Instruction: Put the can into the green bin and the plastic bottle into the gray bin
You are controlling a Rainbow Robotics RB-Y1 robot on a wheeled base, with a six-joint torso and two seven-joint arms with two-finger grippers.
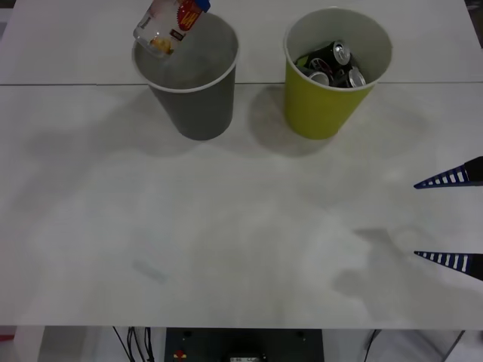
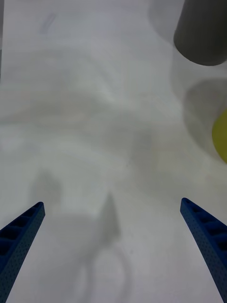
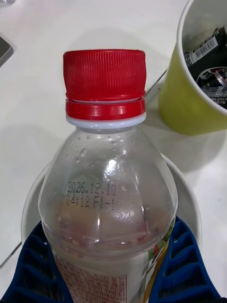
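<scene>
**Bottle held over the gray bin, cans sitting in the green one**

On the left, the left pincer [image 3: 113, 279] has its blue ribbed fingers [image 3: 33, 265] closed against both sides of the plastic bottle [image 3: 106, 189]. In the left wrist view the bottle stands out from between the fingers with its red cap [image 3: 105, 75] at the far end, away from the pincer. A printed date code sits on the clear shoulder, and the orange-red label starts down where the fingers grip. Directly beyond the pincer and the bottle lies the pale rim of the gray bin [image 3: 187, 199]. In the front view the bottle [image 1: 167, 26] hangs tilted above that bin's [image 1: 192, 98] open mouth, over its far left edge, not yet inside.

Just off to the side of the held bottle stands the green bin [image 1: 328, 98], close beside the gray one but not touching it. Several dark cans [image 1: 333, 66] lie in it, their silver tops showing.

Over on the right, the right pincer [image 1: 451, 219] hovers low over the bare counter [image 1: 226, 241], well apart from both bins. Its two blue fingers are spread wide with nothing between them. Ahead of it, in the right wrist view, the gray bin's wall [image 2: 201, 33] and a sliver of the green bin [image 2: 220, 135] sit at the far side of the counter.
</scene>
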